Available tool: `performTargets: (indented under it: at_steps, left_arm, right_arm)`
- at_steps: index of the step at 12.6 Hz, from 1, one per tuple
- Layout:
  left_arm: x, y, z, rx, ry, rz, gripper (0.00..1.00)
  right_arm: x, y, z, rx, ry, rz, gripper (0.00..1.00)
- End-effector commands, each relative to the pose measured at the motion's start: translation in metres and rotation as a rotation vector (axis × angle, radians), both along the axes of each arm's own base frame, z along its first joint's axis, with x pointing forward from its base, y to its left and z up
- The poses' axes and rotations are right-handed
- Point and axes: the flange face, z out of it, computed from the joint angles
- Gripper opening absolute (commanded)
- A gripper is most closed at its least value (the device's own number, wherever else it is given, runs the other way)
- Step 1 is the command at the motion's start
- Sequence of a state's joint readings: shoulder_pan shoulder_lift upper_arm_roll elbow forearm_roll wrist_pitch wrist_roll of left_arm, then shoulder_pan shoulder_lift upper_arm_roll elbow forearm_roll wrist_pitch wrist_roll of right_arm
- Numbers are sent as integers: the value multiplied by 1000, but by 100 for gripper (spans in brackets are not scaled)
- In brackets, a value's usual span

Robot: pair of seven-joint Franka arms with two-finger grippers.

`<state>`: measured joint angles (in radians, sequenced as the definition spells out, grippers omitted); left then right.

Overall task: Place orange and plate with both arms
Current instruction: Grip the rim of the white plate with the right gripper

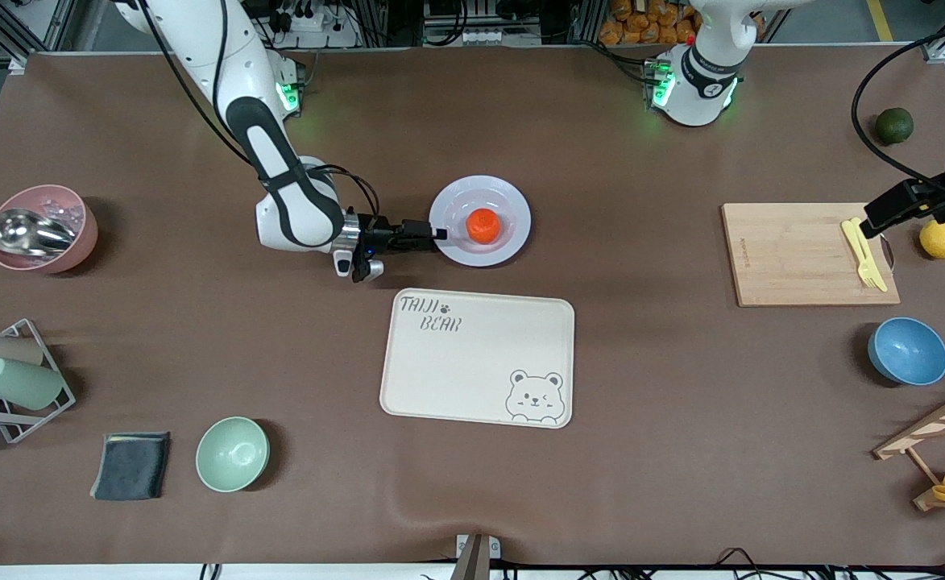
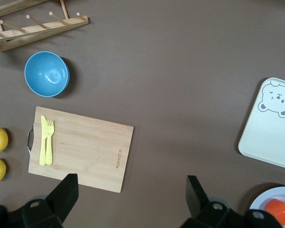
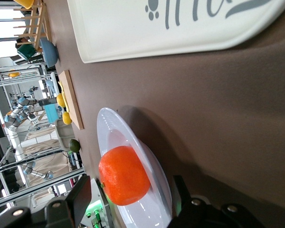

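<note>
The orange (image 1: 484, 225) sits in the sunken centre of the pale plate (image 1: 512, 201), which rests on the table farther from the front camera than the cream tray (image 1: 480, 354). My right gripper (image 1: 440, 234) lies low and level at the plate's rim on the right arm's side. Its jaws stand open, one above and one below the rim. The right wrist view shows the orange (image 3: 123, 175) on the plate (image 3: 111, 128) between those jaws. My left gripper (image 1: 875, 224) hangs open and empty, high over the cutting board's end. Its wrist view catches the orange (image 2: 279, 212) and the plate (image 2: 261, 204).
A wooden cutting board (image 1: 794, 254) holds a yellow fork and knife (image 1: 863, 254), with a lemon (image 1: 939, 239) beside it. A dark green fruit (image 1: 894, 125), blue bowl (image 1: 907, 350), mint bowl (image 1: 232, 453), pink bowl with scoop (image 1: 41, 228), cup rack (image 1: 5, 379) and grey cloth (image 1: 131, 465) ring the table.
</note>
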<state>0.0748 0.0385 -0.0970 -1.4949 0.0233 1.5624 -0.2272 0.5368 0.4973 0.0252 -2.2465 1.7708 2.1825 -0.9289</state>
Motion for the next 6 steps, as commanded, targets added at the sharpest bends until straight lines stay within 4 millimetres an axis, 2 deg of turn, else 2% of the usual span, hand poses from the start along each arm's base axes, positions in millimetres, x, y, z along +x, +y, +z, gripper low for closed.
performTargets:
  at_steps: [1, 4, 6]
  left_arm:
    - [-8, 0, 7, -18, -1, -17, 100]
    - [-7, 2, 6, -19, 0, -14, 100]
    - [-7, 3, 6, -21, 0, -13, 100]
  right_arm:
    - [-11, 10, 2, -3, -10, -25, 70]
    - [-11, 12, 2, -2, -18, -40, 59]
    - [-11, 12, 2, -1, -24, -37, 57]
